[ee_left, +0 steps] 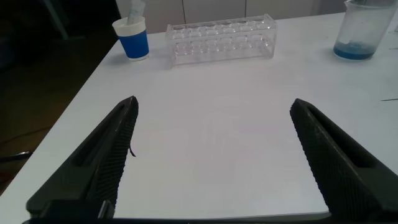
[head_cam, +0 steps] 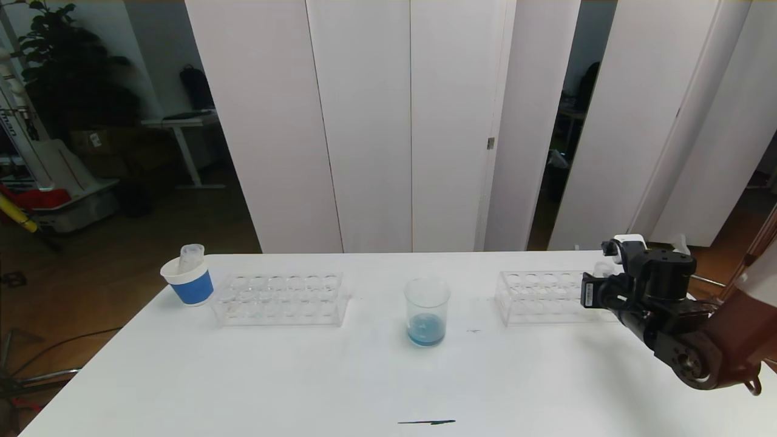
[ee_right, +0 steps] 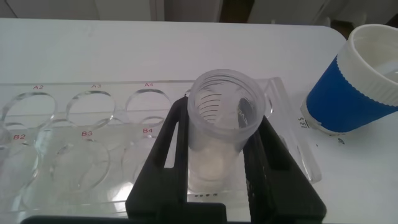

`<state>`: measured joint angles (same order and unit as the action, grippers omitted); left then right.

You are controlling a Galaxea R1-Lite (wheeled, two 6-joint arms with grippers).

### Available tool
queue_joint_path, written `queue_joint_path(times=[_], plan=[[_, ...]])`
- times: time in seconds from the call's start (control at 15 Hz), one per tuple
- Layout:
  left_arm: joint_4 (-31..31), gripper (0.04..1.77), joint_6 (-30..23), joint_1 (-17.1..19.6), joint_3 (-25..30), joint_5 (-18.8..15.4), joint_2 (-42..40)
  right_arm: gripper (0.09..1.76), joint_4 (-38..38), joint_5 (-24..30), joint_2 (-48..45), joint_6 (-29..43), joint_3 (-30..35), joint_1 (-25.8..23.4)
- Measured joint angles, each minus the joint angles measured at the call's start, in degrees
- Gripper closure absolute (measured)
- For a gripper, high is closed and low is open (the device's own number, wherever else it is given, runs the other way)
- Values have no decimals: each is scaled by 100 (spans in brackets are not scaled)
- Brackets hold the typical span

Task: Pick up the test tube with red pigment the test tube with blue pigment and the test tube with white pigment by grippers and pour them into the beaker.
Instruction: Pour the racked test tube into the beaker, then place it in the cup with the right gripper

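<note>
In the right wrist view, my right gripper (ee_right: 221, 134) is shut on the test tube with white pigment (ee_right: 225, 118). This clear tube stands upright, with pale cream pigment at its base, at the end of the right rack (ee_right: 62, 124). In the head view my right arm (head_cam: 655, 285) covers that rack's right end. The beaker (head_cam: 427, 312) stands at the table's middle with blue pigment in its bottom. My left gripper (ee_left: 213, 102) hangs open over bare table, with nothing between its fingers. The test tubes with red and blue pigment are out of view.
An empty clear rack (head_cam: 279, 299) stands left of the beaker. Beside it is a blue-and-white cup (head_cam: 189, 282) with a clear tube in it. Another blue-and-white cup (ee_right: 354, 81) stands just past the right rack. A dark streak (head_cam: 427, 422) marks the table's front edge.
</note>
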<state>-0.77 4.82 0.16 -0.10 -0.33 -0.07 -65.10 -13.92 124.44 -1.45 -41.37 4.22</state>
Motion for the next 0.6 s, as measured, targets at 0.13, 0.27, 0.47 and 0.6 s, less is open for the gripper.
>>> queue_joint_path(times=[0.13, 0.27, 0.47, 0.6], plan=[[-2, 7, 0, 0, 0, 0, 0, 126, -4, -5, -55, 2, -18, 2], [0, 7, 0, 0, 0, -2, 0, 126, 18, 10, -158, 0, -90, 2], [-2, 7, 0, 0, 0, 0, 0, 126, 358, 50, -372, 0, -361, -23], [-2, 7, 0, 0, 0, 0, 0, 126, 948, 45, -567, 9, -678, -52]])
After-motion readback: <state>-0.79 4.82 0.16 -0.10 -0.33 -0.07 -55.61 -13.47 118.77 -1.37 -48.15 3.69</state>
